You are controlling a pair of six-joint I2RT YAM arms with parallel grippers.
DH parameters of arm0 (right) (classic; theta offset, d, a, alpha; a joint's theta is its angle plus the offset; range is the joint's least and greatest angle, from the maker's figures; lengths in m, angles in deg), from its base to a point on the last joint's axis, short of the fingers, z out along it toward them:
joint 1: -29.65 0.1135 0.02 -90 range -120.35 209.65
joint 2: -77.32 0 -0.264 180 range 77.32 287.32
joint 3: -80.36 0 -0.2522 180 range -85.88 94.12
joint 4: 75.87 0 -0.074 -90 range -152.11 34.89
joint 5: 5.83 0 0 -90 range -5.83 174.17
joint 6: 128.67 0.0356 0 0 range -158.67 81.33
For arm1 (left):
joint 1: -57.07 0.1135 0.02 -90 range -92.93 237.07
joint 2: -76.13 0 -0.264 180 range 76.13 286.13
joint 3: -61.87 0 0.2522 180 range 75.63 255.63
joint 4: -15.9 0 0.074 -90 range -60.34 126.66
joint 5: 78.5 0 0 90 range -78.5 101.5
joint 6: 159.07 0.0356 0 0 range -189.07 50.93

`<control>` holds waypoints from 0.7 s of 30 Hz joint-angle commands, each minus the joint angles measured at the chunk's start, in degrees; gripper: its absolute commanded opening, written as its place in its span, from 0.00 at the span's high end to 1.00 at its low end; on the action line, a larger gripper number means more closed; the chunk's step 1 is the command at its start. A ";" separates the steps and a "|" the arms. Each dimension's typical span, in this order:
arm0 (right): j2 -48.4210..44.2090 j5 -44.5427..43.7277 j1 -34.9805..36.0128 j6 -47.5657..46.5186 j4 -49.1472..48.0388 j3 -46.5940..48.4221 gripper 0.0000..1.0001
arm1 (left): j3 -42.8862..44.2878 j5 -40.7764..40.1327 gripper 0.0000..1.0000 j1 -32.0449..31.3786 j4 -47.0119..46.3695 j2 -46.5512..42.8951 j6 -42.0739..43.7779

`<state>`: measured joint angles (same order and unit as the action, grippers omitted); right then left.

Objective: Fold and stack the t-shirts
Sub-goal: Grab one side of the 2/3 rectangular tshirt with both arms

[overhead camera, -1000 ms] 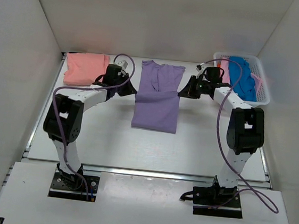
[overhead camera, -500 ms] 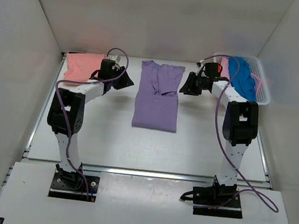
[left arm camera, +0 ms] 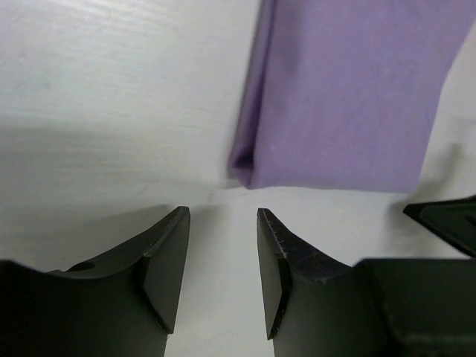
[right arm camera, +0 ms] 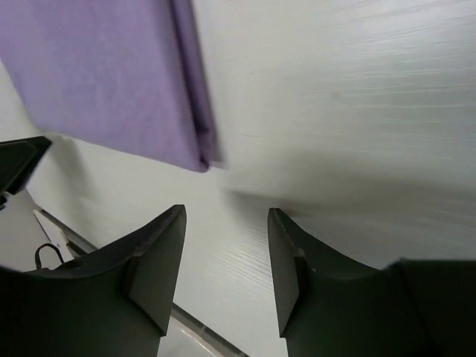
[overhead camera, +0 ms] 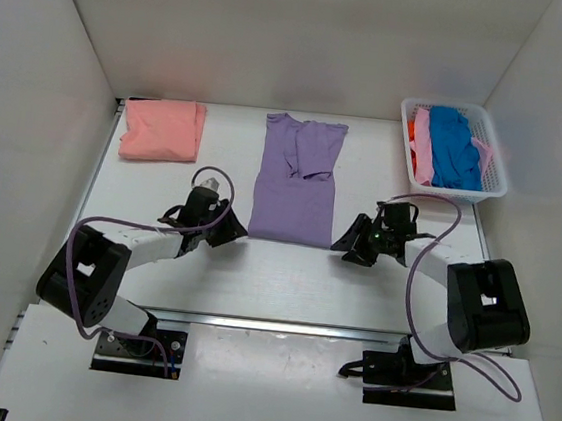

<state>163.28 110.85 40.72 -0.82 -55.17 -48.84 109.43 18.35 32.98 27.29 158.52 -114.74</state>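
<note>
A lavender-purple t-shirt (overhead camera: 297, 180) lies folded lengthwise in the middle of the table, collar at the far end. My left gripper (overhead camera: 230, 233) sits low beside its near left corner (left arm camera: 249, 167), jaws open and empty. My right gripper (overhead camera: 346, 250) sits low beside its near right corner (right arm camera: 204, 158), also open and empty. Neither gripper touches the cloth. A folded salmon-pink t-shirt (overhead camera: 162, 129) lies at the far left. Blue (overhead camera: 455, 148) and pink (overhead camera: 424, 145) t-shirts are bundled in the basket.
A white lattice basket (overhead camera: 495, 158) stands at the far right corner. White walls enclose the table on three sides. A metal rail (overhead camera: 279, 325) runs along the table's near edge, just behind both arm bases.
Both arms pulled back from the middle of the purple t-shirt to its near corners. Both grippers went from shut to open.
</note>
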 commanded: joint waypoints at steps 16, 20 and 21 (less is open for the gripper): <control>8.70 -3.83 4.40 10.85 -19.94 -1.97 0.83 | -2.95 -5.53 0.64 -4.64 -18.10 9.10 -18.04; 8.36 -2.60 5.10 10.06 -18.81 -2.40 1.00 | -4.27 -2.21 1.00 -3.59 -19.16 9.72 -16.83; 6.88 -2.42 5.36 9.71 -18.02 -3.36 1.00 | -4.44 -0.89 1.00 -3.33 -17.77 9.02 -14.82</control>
<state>171.62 109.74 45.40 10.76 -75.04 -50.85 106.09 14.90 29.04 9.85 168.44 -131.44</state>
